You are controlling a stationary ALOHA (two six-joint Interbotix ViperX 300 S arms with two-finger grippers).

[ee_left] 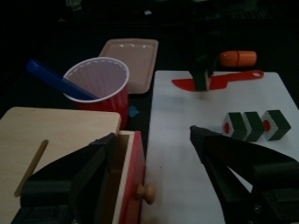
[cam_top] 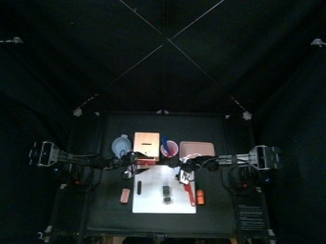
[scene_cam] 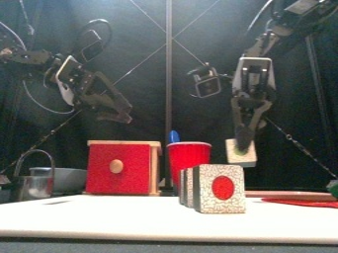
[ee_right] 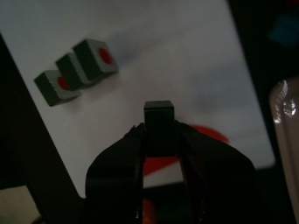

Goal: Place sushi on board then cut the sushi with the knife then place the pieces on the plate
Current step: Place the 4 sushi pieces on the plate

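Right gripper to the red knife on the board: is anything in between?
Only the piece in its jaws. The right gripper holds a sushi piece over the red knife, which lies flat on the white board. The rest of the sushi roll stands apart on the same board, off that path.

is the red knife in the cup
No, the red knife lies flat on the board, and only the blue knife stands in the cup.
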